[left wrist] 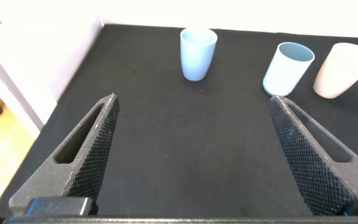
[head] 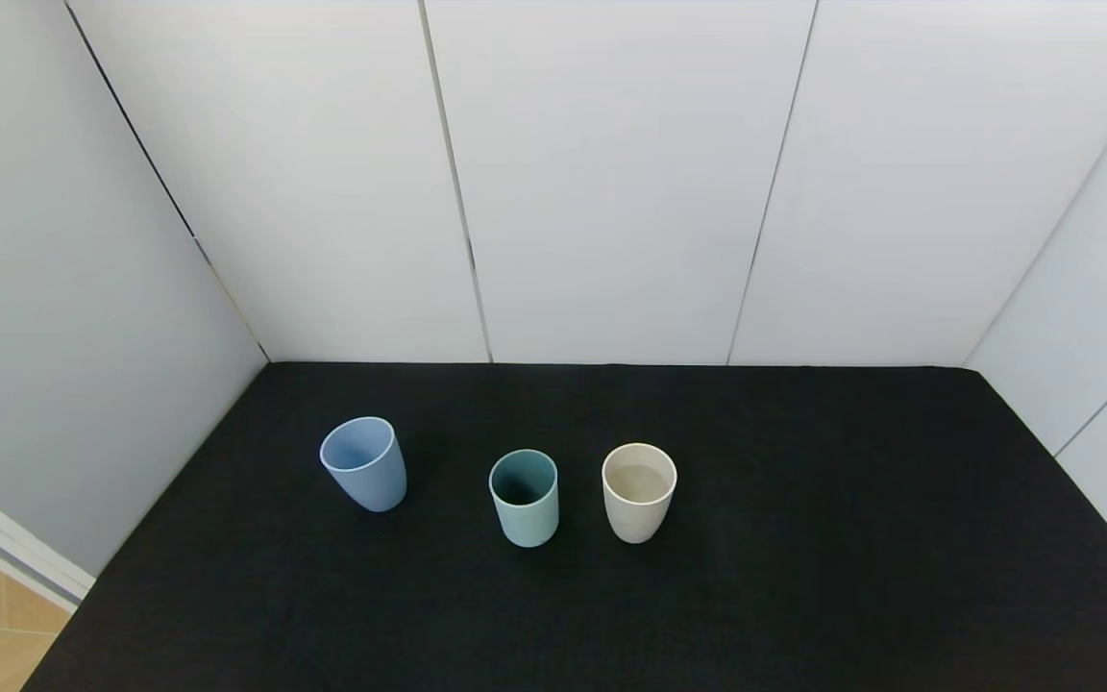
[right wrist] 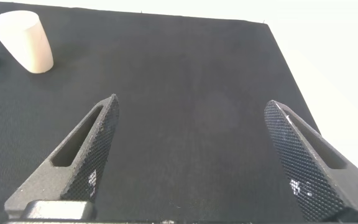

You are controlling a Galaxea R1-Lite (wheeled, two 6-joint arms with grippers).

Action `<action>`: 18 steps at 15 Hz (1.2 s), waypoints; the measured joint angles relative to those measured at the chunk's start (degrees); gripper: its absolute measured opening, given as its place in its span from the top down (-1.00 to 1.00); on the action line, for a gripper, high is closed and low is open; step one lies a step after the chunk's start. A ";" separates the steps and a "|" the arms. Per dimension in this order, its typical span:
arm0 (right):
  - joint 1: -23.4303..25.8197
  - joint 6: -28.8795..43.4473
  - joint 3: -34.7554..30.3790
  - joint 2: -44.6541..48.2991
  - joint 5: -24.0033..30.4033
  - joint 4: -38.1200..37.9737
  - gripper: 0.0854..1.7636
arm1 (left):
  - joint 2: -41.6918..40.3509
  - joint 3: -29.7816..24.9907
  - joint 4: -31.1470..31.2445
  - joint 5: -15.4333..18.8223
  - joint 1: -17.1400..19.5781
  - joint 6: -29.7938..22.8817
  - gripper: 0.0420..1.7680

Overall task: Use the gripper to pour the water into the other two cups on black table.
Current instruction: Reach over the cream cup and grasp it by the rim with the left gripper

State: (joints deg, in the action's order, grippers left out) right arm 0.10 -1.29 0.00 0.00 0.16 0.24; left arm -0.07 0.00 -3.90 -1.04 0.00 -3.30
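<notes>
On the black table, near edge: bare cloth (head: 803,596), with nothing resting on it in the head view.
Left gripper (left wrist: 194,155): seen only in its own wrist view, held well above the left side of the table; its two textured fingers (left wrist: 92,155) stand wide apart, with nothing between them.
Right gripper (right wrist: 191,155): seen only in its own wrist view, held well above the right side of the table; its fingers (right wrist: 89,152) are likewise spread wide and hold nothing.
Middle of the table: three upright cups in a loose row, each apart from the others.
Teal cup (head: 524,497): centre of the row, slightly nearest the robot; dark inside.
Cream cup (head: 638,492): just right of the teal cup.
Water (head: 639,479): a faint sheen inside the cream cup.
Blue cup (head: 364,463): left end of the row, set farther from the teal cup than the cream cup is.
Far edge: white wall panels (head: 611,183) border the table on the back and both sides.
</notes>
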 joint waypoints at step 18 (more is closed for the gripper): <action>0.00 0.00 0.00 0.00 -0.02 -0.02 -0.94 | 42.76 34.43 3.90 25.04 -4.43 3.41 -0.94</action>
State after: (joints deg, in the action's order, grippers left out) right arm 0.10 -1.29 0.00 0.00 0.13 0.22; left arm 42.69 34.43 0.00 24.00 -4.43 0.11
